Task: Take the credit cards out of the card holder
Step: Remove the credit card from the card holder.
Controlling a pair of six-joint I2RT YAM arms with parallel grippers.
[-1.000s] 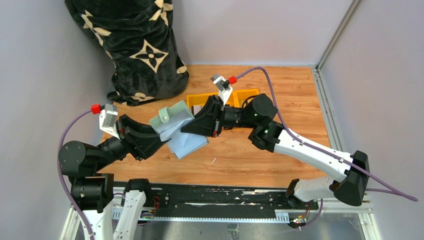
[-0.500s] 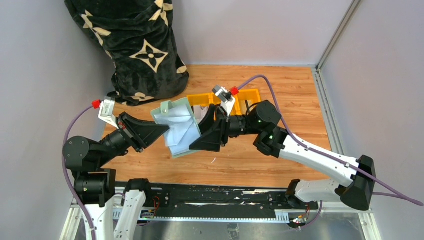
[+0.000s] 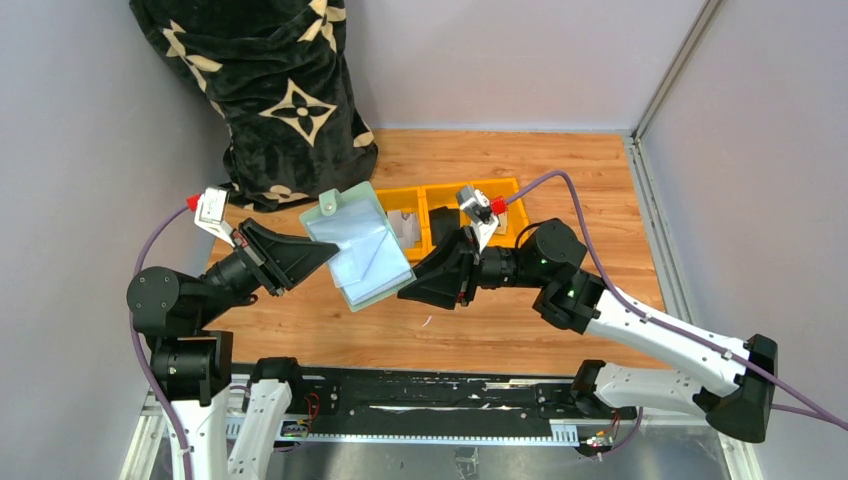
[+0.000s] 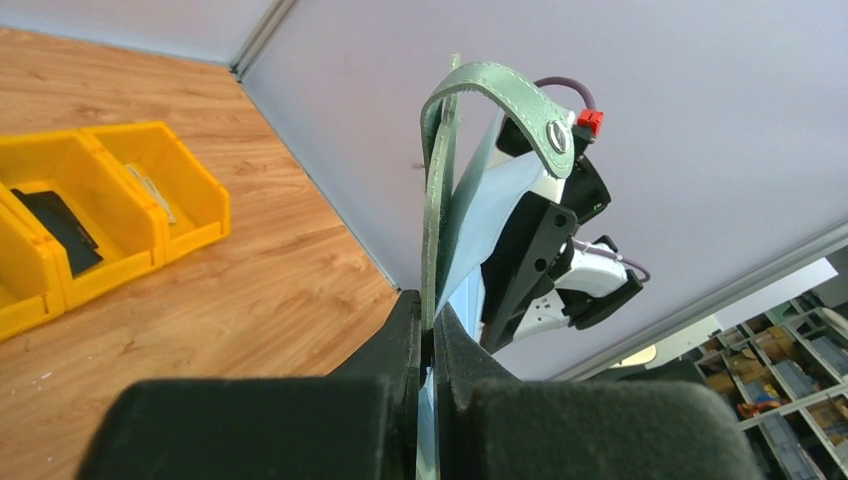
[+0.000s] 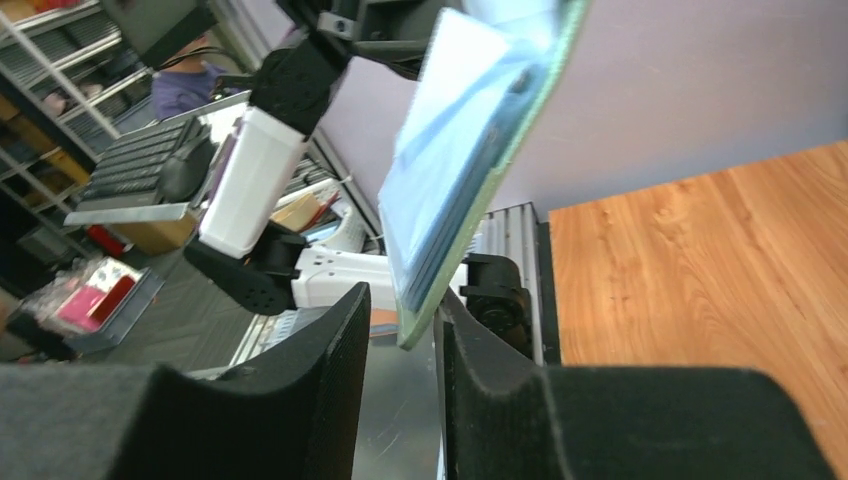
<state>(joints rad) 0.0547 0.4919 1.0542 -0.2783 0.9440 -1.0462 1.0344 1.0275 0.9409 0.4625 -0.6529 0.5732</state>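
Note:
The sage-green card holder (image 3: 358, 250) hangs open in the air above the table, its pale blue clear sleeves facing up. My left gripper (image 3: 335, 250) is shut on the holder's left edge; the left wrist view shows the green cover (image 4: 437, 190) pinched between the fingers, snap tab curling over the top. My right gripper (image 3: 405, 292) stands open at the holder's lower right corner. In the right wrist view that corner (image 5: 470, 170) dips between the spread fingers (image 5: 402, 300). I cannot tell whether credit cards sit in the sleeves. A pale card (image 3: 405, 228) lies in the tray.
The yellow three-compartment tray (image 3: 447, 190) stands behind the grippers, and a black item (image 4: 55, 225) lies in one compartment. A black patterned bag (image 3: 270, 90) fills the back left corner. Walls close in at the back and right.
The left gripper has closed on the holder's left edge. The right gripper has let go, opened and drawn back to the right. The holder now lies flatter, sleeves up.

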